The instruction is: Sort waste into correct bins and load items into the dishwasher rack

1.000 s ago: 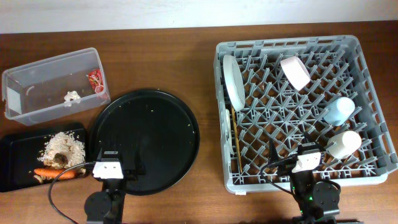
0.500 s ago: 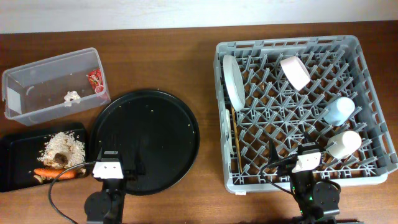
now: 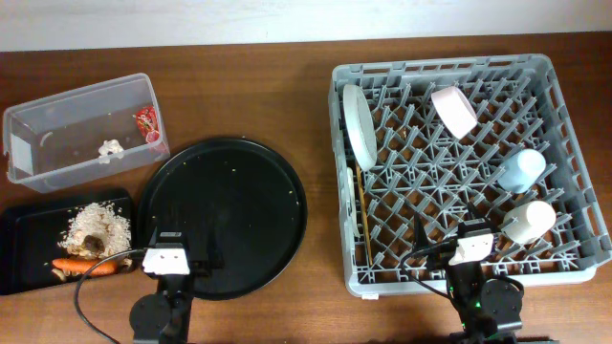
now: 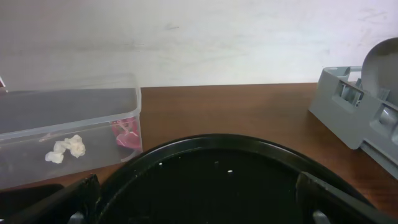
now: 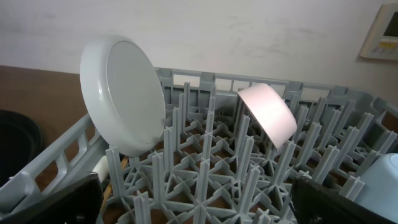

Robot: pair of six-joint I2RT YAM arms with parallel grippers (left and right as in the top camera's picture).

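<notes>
The grey rack (image 3: pixel 440 67) holds the white plate (image 3: pixel 359 124) on edge, the white bowl (image 3: pixel 454 110), the light-blue cup (image 3: pixel 521 170), the white cup (image 3: pixel 529 220) and the chopsticks (image 3: pixel 361 215). I cannot make out the fork. The clear tub (image 3: pixel 57 105) holds the red wrapper (image 3: pixel 146 122) and the tissue wad (image 3: pixel 112 149). The flat black tray (image 3: pixel 24 248) holds shredded scraps (image 3: pixel 96 226), the brown lump (image 3: pixel 93 246) and the carrot (image 3: pixel 84 266). My left gripper (image 4: pixel 199 205) is open and empty over the round tray's near rim. My right gripper (image 5: pixel 196 205) is open and empty over the rack's near edge.
The large round black tray (image 3: pixel 229 201) lies between the bins and the rack, with only a few crumbs on it. The right wrist view shows the plate (image 5: pixel 124 96) and bowl (image 5: pixel 270 112) among upright pegs. A wall runs along the table's far side.
</notes>
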